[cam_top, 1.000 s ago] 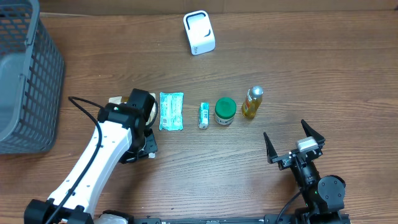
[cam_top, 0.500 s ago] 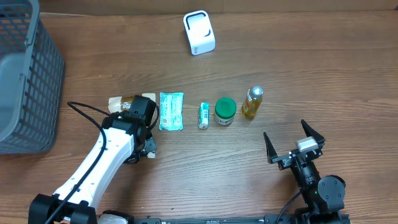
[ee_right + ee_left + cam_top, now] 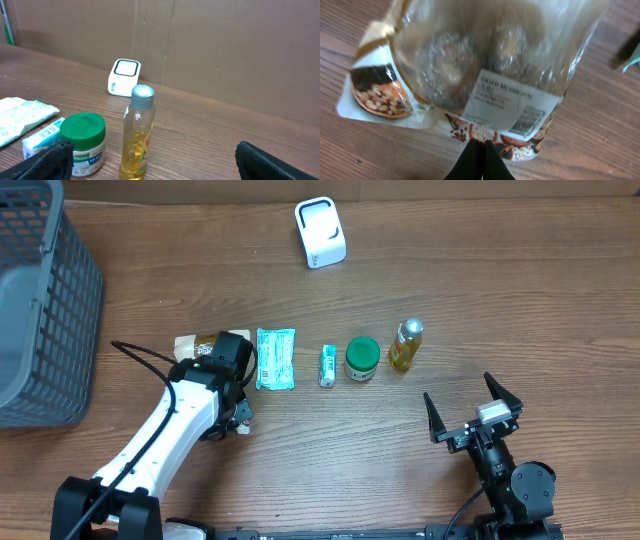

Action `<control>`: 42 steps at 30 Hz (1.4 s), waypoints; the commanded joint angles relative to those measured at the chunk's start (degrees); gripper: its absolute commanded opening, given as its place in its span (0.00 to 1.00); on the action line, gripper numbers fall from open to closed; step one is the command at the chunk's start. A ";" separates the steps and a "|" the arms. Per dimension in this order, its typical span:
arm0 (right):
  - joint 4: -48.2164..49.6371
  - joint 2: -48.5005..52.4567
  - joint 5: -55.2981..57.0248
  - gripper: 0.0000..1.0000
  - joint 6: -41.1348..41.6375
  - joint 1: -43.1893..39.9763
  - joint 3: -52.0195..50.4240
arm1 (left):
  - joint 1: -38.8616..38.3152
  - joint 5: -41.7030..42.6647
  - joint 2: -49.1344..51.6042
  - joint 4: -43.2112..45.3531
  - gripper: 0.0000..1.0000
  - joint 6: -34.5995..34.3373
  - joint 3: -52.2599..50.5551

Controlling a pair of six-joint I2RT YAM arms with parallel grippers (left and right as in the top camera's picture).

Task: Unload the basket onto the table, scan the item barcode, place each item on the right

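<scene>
I see a grey basket (image 3: 40,310) at the table's (image 3: 500,290) far-left edge. Mid-table there's a row, none touching: teal packet (image 3: 275,358) lying flat, small white box (image 3: 327,366) on its side, green-lid jar (image 3: 362,359) upright, yellow oil bottle (image 3: 406,345) upright. Cardboard wall (image 3: 225,50) stands behind the table.

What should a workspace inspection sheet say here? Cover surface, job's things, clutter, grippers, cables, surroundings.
Surface: wooden table.
Job's things: dried mushroom bag; white scanner at the far side.
Clutter: packet, small tube, green-lidded jar and bottle of yellow liquid in a row; grey basket.
Grippers: left gripper shut at the bag's edge; right gripper open, empty.
Cables: black cable along the left arm.
Surroundings: cardboard wall.
</scene>
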 commanded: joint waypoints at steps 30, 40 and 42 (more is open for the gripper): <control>0.20 -0.44 -0.11 1.00 0.00 0.13 -0.61 | 0.61 -3.34 1.62 9.14 0.04 2.54 -2.51; 0.20 -0.44 -0.11 1.00 0.00 0.13 -0.61 | 2.23 -0.94 1.60 6.25 0.04 8.00 0.61; 0.20 -0.44 -0.11 1.00 0.00 0.13 -0.61 | 3.50 -0.87 1.60 2.75 0.04 6.69 2.40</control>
